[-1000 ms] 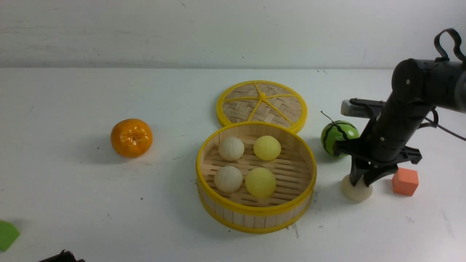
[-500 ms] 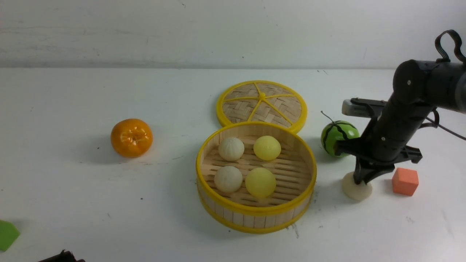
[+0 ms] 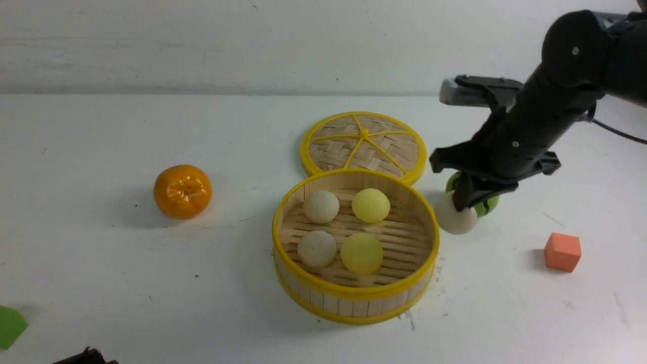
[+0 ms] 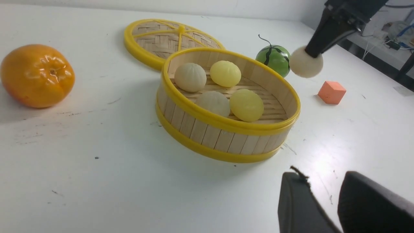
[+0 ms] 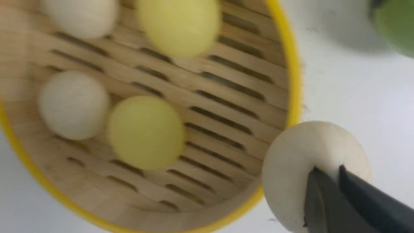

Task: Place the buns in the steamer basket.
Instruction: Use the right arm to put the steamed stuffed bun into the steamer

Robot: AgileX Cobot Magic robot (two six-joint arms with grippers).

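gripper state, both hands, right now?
Left hand: open, holding nothing.
Right hand: closed on an off-white toy bun, lifted.

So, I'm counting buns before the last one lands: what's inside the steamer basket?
Inside the steamer basket sit two off-white buns and two pale yellow buns. The slatted floor directly beneath each is covered.

Here's the front view, high between the two arms, looking forward and down across the table (image 3: 227,313) to its far edge! The left wrist view sits lower, slanting over the same basket (image 3: 356,290) and lid (image 3: 364,141). And right in close, the right wrist view peers steeply down into that basket, which all three are sharing!
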